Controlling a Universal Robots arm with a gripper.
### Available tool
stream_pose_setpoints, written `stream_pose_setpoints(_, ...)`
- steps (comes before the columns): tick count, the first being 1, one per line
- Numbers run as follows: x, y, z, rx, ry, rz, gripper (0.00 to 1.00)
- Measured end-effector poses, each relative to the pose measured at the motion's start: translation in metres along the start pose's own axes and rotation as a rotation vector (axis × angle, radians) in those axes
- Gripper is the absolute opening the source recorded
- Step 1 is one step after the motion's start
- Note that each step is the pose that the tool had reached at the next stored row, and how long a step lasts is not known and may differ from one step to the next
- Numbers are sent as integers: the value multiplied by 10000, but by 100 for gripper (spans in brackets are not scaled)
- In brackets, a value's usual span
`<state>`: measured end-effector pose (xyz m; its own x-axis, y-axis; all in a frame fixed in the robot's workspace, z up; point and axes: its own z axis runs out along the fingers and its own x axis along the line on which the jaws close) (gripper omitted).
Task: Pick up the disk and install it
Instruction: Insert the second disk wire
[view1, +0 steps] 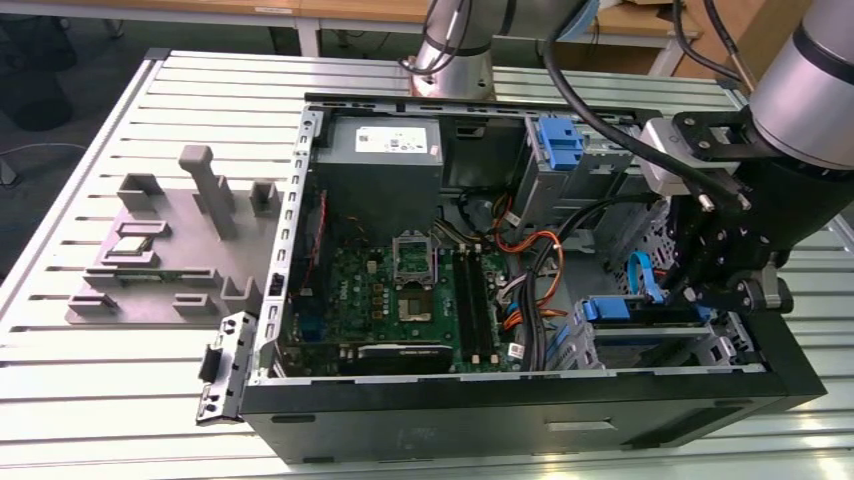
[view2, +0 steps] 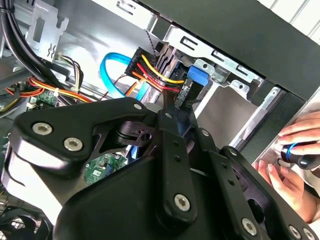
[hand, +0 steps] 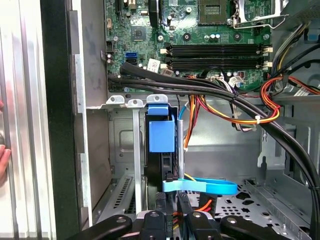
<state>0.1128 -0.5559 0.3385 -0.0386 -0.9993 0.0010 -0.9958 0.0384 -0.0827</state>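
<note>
I see black pincer (view1: 703, 285) down inside open black computer case (view1: 534, 410) on slatted metal desk (view1: 107, 380) — blue-bracketed silver disk (hand: 162, 135) sits in drive bay, just ahead of pincer (hand: 172, 192). Grip state — partly open.

Open PC case (view1: 534, 400) on slatted table (view1: 134, 380), w/ motherboard (view1: 400, 290) inside toward exterior view's left, drive cage (view1: 667, 345) (disk (view1: 638, 310) in it) at right, fixture block (view1: 174, 250) outside, left.
</note>
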Motion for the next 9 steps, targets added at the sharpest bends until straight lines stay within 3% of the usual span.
stream_pose_setpoints(9, -1, -31, 2, 0, 0, 0, 24)
